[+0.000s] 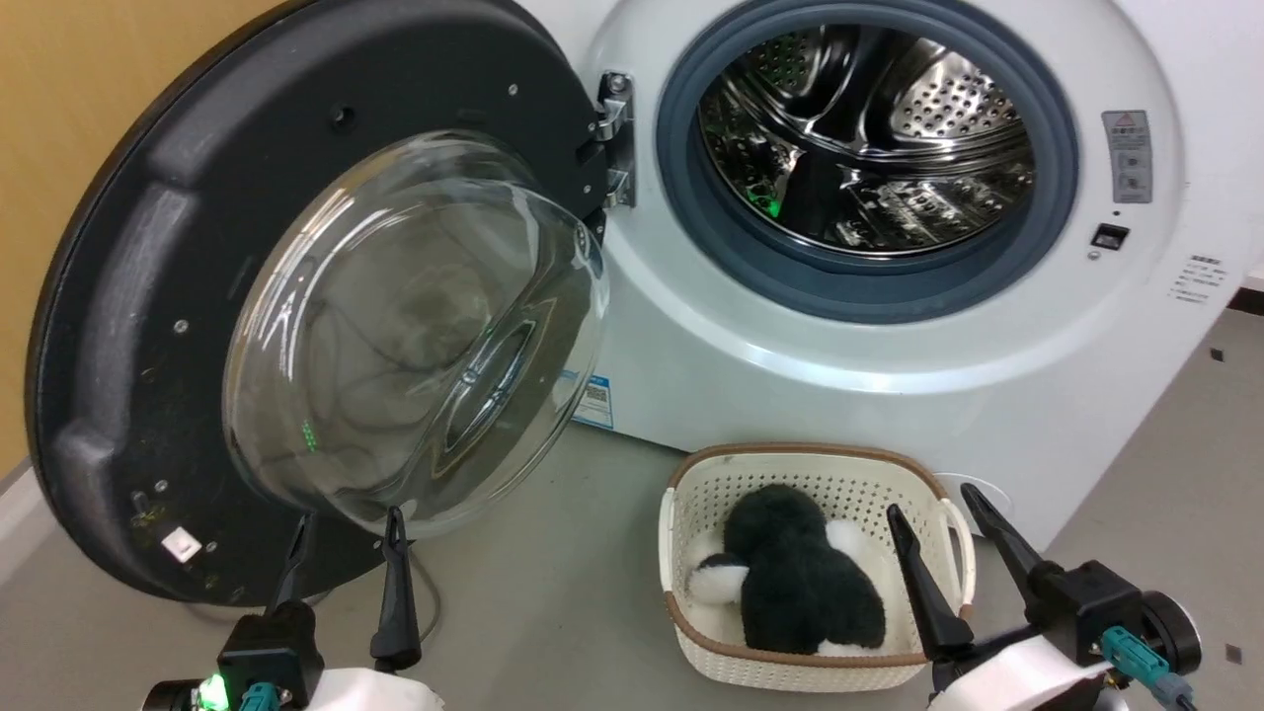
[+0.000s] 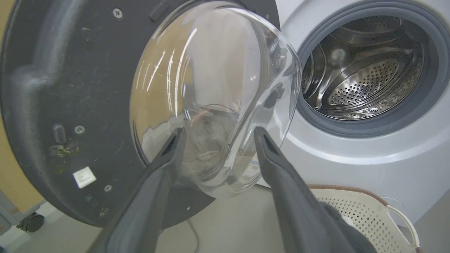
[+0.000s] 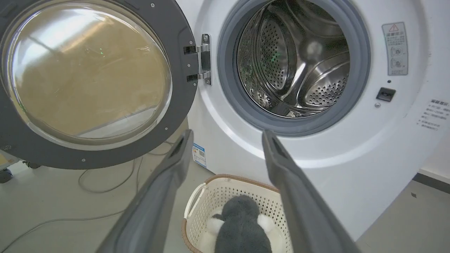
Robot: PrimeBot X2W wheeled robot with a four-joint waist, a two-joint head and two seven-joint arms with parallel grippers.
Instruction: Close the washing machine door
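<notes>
The washing machine door point(image 1: 148, 296) stands wide open at the left, a black-rimmed disc with a bulging clear glass bowl point(image 2: 214, 95), hung on a metal hinge point(image 1: 614, 138). The white washing machine point(image 1: 889, 395) shows its steel drum point(image 1: 869, 138) inside a blue-grey gasket. My left gripper point(image 1: 346, 528) is open just below the glass bowl point(image 1: 415, 336), fingers pointing up at it, apart from it. My right gripper point(image 1: 933, 509) is open at the lower right, over the basket's right side. The door point(image 3: 88, 84) and the drum point(image 3: 299, 59) also appear in the right wrist view.
A cream perforated basket point(image 1: 691, 494) with a dark plush toy point(image 1: 800, 583) sits on the grey floor before the machine. A cable point(image 3: 105, 182) lies on the floor under the door. A yellow wall point(image 1: 59, 118) stands behind the door, a caster point(image 2: 31, 223) near it.
</notes>
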